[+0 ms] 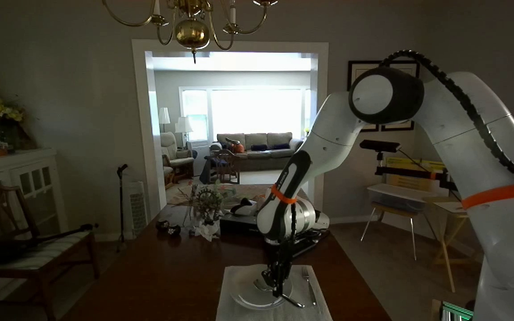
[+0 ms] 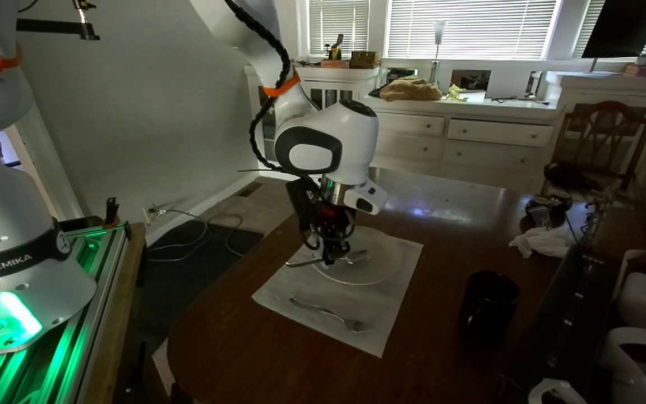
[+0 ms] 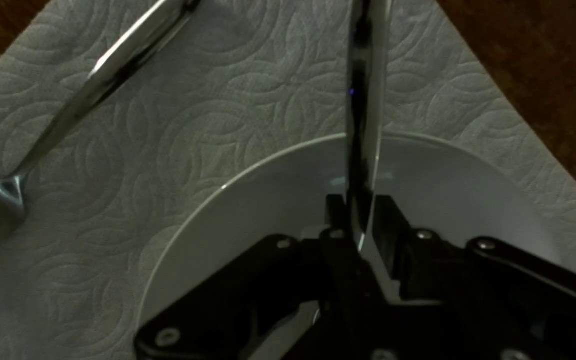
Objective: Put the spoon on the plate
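Observation:
The white plate (image 1: 244,295) lies on a pale square paper mat (image 2: 390,331); it also shows in an exterior view (image 2: 382,269) and the wrist view (image 3: 253,220). My gripper (image 1: 278,292) points down over the plate, near its rim; it also shows in the wrist view (image 3: 359,207). Its fingers are slightly open and opening, on either side of the handle of the grey metal spoon (image 3: 365,100). The spoon's bowl (image 2: 356,256) is over the plate and its handle sticks out past the rim, in both exterior views. I cannot tell whether the spoon touches the plate. The fingers hide its middle.
A fork (image 2: 328,313) lies on the mat beside the plate; it also shows in the wrist view (image 3: 93,95). A black mug (image 2: 488,306) stands on the brown table beyond the mat. Crumpled white paper (image 1: 208,229) and a dark box (image 1: 239,224) sit farther along the table.

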Available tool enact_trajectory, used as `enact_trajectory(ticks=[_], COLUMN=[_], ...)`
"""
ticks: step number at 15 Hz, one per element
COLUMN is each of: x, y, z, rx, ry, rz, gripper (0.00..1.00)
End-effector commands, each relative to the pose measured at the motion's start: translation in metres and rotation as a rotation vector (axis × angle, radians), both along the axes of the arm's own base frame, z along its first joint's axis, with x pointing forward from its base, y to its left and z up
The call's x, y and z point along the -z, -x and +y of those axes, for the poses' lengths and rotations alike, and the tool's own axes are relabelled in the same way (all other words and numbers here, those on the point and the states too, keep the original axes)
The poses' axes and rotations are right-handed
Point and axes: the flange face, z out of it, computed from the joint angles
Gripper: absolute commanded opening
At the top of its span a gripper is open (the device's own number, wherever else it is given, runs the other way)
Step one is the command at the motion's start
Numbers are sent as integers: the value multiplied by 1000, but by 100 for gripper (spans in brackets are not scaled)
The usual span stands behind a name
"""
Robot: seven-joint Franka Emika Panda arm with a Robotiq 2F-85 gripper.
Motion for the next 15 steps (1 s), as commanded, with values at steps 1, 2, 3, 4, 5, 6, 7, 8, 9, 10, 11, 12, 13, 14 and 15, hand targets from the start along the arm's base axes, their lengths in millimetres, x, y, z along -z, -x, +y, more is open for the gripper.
enact_trajectory(ticks=[1,2,3,4,5,6,7,8,9,10,11,12,13,14,15], x=[2,0,-3,-7,-15,-25,-37,-48,-64,-77,-94,-109,-123,-138,-152], y=[-3,-3,-2,-2,-1,0,2,4,7,9,13,17,22,28,31], z=[2,2,3,3,4,5,6,7,5,3,0,-2,-3,-4,-7], rx=[-6,-6,-6,-3,4,7,10,16,34,58,108,167,205,264,338], ry=[17,20,21,30,38,54,77,107,144,182,200,203,204,196,191], rz=[14,11,5,-5,-18,-38,-55,-68,-77,-93,-108,-101,-105,-111,-124], gripper=[53,60,69,76,84,92,98,100,100,100,100,100,100,100,100])
